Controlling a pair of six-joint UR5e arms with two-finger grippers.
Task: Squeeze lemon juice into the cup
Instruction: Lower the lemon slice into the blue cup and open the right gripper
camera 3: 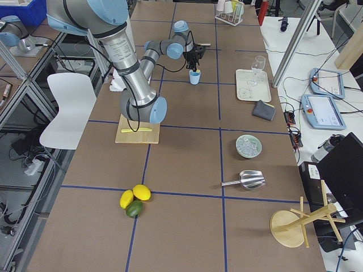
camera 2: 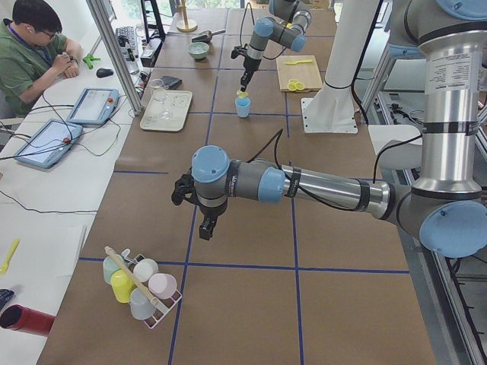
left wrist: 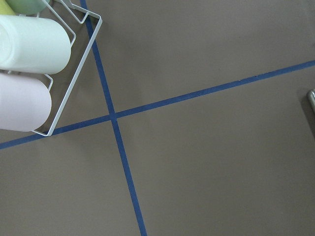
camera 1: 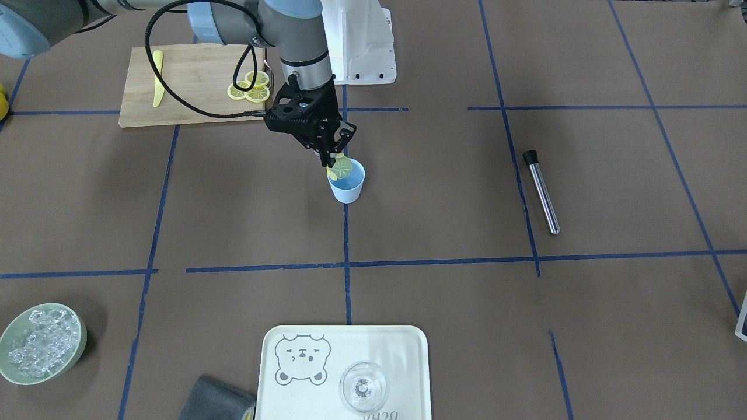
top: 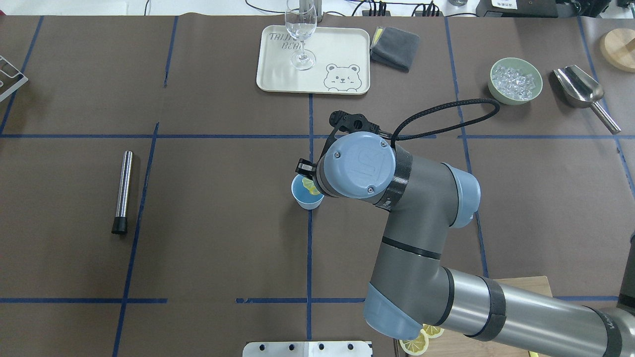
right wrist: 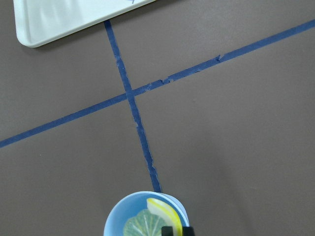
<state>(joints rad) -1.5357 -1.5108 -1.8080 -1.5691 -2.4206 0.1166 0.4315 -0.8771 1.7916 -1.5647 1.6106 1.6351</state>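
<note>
Just above the mouth of the light-blue cup point(camera 1: 348, 189), the right claw point(camera 1: 334, 156) pinches the lemon slice point(camera 1: 342, 168) by its edge. The slice looks thin, light, bendy and probably slick. Whether the left claw point(camera 2: 206, 233) is wide or narrow, I cannot tell.

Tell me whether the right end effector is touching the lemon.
Touching. In the front-facing view the right end effector pinches the lemon by its edge above the cup.

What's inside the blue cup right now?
The lemon, pinched in the right gripper, hangs tilted over the mouth of the cup, at its rim. Below it only bare blue inner wall shows. The lemon and gripper cover part of the bottom, so juice there cannot be told.
</note>
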